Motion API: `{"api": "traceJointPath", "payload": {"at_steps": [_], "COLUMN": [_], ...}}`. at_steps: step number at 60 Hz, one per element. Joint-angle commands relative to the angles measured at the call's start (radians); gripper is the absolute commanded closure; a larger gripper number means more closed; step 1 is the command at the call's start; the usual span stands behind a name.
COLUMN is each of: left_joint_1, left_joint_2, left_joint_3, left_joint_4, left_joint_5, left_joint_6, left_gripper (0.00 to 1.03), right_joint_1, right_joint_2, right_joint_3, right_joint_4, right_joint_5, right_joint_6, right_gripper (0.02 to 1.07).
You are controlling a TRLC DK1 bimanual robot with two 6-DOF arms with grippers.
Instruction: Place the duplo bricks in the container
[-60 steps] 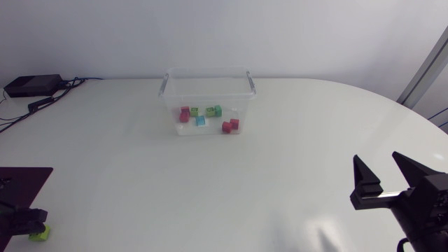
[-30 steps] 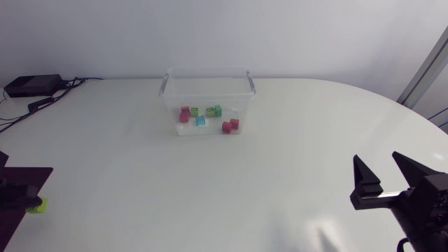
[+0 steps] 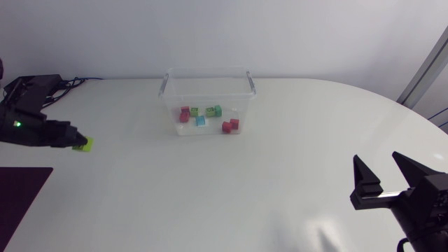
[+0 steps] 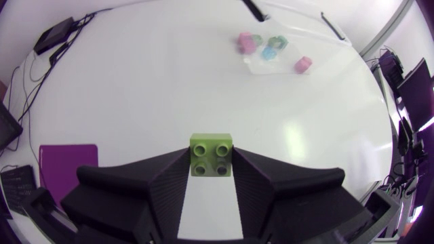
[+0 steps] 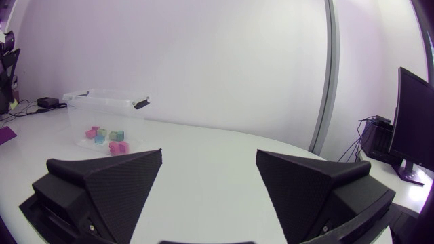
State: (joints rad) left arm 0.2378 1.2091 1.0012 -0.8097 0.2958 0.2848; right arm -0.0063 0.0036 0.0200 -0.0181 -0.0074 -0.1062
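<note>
Left gripper (image 3: 75, 143) (image 4: 211, 160): clamped on the lime green brick (image 3: 83, 145) (image 4: 211, 155), one black finger on each side, so a narrow gap just the brick's width.
Lime green brick: four studs facing up, sitting right at the fingertips, over the left part of the table (image 3: 280, 175). Well apart from the container (image 3: 208, 82) and off to its left in the head view. It's not touching the tabletop.
Stud lettering: way too small to make out, sorry.
Right gripper (image 3: 379, 165) (image 5: 209, 159): spread wide with nothing between the fingers, parked up above the table's right side and far from everything else.
Container: clear plastic tub with grey handle clips, at the far middle of the table, no lid on it. Also seen across the table from the right wrist (image 5: 105, 98).
Bricks already in the tub: two pinkish-red ones (image 3: 185, 113), three green ones (image 3: 194, 111) (image 3: 216, 110), a light blue one (image 3: 201, 120), and a pair of red ones (image 3: 227, 127) (image 3: 234, 123) touching each other at the near right corner.
Other stuff: dark purple mat (image 3: 21, 203) (image 4: 64, 163) at the near left edge, plus a black box (image 4: 56, 35) with cables at the far left corner.
</note>
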Motion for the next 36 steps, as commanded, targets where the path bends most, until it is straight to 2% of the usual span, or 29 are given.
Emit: {"api": "traceJointPath", "payload": {"at_steps": [1, 17, 36], "left_joint_1": [-0.057, -0.209, -0.321], "left_joint_2": [0.056, 0.190, 0.422], "left_joint_3": [0.051, 0.212, 0.470], "left_joint_4": [0.023, 0.092, 0.124], "left_joint_5": [0.016, 0.016, 0.014], "left_joint_6": [-0.075, -0.145, -0.184], "left_gripper": [0.76, 0.76, 0.76], "right_joint_1": [0.008, 0.008, 0.008], "right_joint_2": [-0.008, -0.008, -0.008], "right_joint_3": [-0.020, -0.020, -0.020], "right_joint_4": [0.007, 0.007, 0.007], "right_joint_5": [-0.008, -0.008, -0.008], "right_joint_6": [-0.015, -0.015, -0.013], "right_gripper": [0.07, 0.07, 0.07]}}
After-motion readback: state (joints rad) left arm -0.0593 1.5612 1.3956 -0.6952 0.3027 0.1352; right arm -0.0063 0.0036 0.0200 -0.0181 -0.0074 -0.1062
